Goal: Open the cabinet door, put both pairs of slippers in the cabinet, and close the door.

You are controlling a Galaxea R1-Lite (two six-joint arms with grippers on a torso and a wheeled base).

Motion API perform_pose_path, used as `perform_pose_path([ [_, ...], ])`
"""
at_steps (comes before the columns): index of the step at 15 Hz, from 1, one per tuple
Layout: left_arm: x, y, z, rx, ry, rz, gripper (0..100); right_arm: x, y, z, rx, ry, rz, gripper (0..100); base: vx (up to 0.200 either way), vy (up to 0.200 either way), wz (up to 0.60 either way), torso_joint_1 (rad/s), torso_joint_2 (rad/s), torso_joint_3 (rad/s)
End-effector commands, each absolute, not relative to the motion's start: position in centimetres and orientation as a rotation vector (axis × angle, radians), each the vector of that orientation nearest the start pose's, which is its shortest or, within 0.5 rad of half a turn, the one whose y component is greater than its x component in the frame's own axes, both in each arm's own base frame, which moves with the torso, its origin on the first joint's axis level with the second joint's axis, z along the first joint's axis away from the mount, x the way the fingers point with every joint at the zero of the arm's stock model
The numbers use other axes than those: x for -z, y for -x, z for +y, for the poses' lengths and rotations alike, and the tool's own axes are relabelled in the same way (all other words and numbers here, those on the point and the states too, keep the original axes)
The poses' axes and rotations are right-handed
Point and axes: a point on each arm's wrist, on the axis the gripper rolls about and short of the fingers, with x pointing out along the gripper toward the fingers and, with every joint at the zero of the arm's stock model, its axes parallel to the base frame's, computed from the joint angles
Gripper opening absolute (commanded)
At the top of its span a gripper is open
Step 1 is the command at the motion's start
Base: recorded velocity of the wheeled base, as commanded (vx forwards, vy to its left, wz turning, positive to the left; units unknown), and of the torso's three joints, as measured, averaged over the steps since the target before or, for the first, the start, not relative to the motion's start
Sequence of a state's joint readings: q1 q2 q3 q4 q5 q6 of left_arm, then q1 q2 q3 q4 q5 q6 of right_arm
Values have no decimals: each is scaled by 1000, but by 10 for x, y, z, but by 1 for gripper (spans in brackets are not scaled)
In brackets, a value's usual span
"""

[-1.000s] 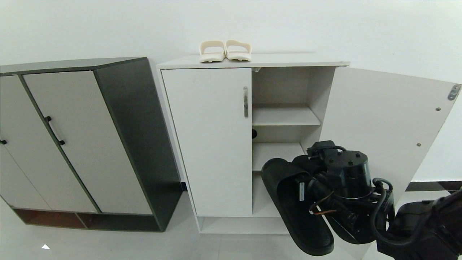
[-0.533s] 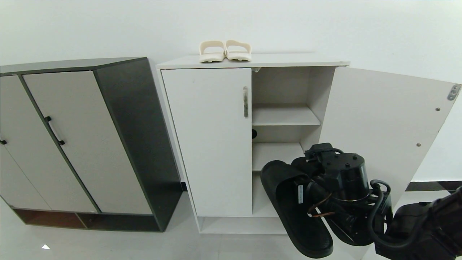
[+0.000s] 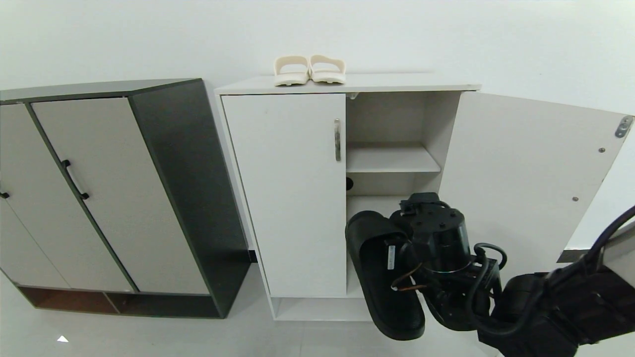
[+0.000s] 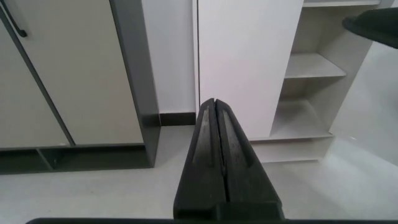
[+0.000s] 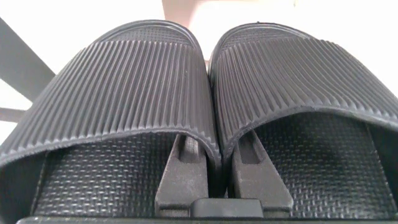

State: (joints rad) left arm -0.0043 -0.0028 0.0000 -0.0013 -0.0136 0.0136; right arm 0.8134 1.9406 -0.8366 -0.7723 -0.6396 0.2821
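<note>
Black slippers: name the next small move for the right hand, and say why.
Probably push them forward into the white cabinet, onto the middle shelf. The right hand is shut on the black slippers just before the opening, the door stands wide open, and what shows of that shelf is bare.

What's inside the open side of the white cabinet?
The upper shelf and what shows of the middle shelf are bare board. The black slippers, held by the right gripper, cover the middle shelf's front and much of the bottom compartment, so that part is unseen.
</note>
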Motion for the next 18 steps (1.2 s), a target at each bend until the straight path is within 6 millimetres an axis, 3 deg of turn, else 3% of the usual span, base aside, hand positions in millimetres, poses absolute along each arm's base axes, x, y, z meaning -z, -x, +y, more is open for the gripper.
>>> perform_pose_path([
  [1, -76, 23, 0, 18, -14, -2, 0, -107, -259, 254, -130, -36, 298, 0, 0, -200, 0, 2, -2, -2],
  [8, -76, 23, 0, 18, -14, -2, 0, -96, -267, 263, -124, -25, 308, 0, 0, -200, 0, 2, 2, 2],
  [14, -76, 23, 0, 18, -12, -2, 0, -82, -270, 271, -124, -26, 298, 0, 0, 0, 0, 0, 0, 0],
  [18, -76, 23, 0, 18, -12, -2, 0, -70, -282, 284, -124, -24, 295, 0, 0, 0, 0, 0, 0, 0],
])
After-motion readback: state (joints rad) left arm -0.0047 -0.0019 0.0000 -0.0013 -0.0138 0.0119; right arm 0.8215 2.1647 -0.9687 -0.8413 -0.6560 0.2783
